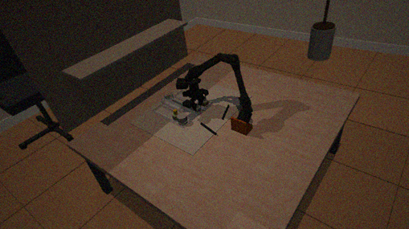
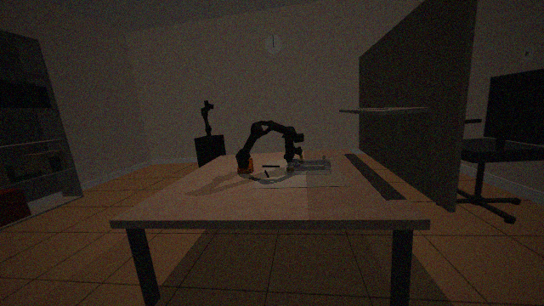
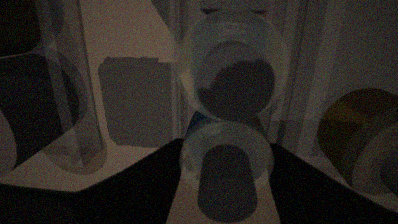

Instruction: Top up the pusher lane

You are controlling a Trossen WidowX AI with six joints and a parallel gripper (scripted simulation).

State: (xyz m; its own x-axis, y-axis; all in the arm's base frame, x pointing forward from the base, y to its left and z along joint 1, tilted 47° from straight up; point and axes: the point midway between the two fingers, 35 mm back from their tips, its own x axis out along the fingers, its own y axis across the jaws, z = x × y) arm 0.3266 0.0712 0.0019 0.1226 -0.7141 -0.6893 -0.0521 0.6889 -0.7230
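My gripper (image 1: 195, 103) (image 2: 292, 165) (image 3: 225, 149) is shut on a pale glass jar with a dark lid (image 3: 227, 172). It holds the jar upright at the front of the clear pusher lane (image 1: 170, 102) (image 2: 316, 164). A matching pale jar with a dark lid (image 3: 235, 75) stands right ahead of it between the lane's clear rails (image 3: 301, 75). The two jars look close together or touching; I cannot tell which. The pusher plate and the front stop are hidden.
A yellow-lidded jar (image 1: 175, 113) (image 3: 352, 125) stands to one side of the lane, a dark jar (image 3: 30, 100) behind a clear wall on the other. Another loose jar (image 1: 183, 120) and two black sticks (image 1: 208, 128) (image 1: 225, 112) lie on the pale mat (image 1: 192, 142).
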